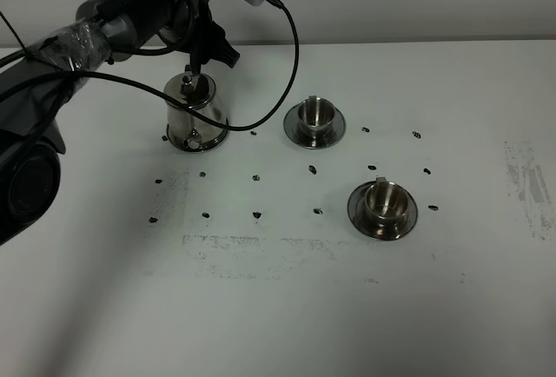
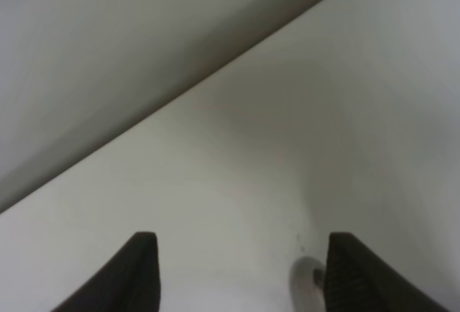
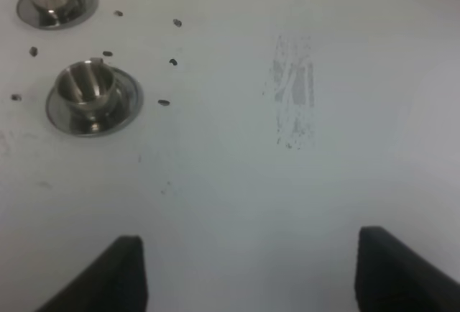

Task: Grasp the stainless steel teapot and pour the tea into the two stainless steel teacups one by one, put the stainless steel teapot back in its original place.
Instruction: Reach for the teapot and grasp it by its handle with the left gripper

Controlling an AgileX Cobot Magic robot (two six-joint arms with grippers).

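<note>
We see the teapot (image 1: 196, 116) standing at the back left of the desk (image 1: 287, 307). To its right, the back cup (image 1: 315, 114) sits on the back saucer (image 1: 314, 141). Further right and nearer the front, the front cup (image 1: 383, 201) sits on the front saucer (image 1: 382, 231).

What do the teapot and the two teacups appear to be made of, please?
The teapot: polished metal, probably stainless steel; its wall mirrors the surroundings. The far teacup and near teacup: seemingly the same bright silvery metal, rims glinting.
</note>
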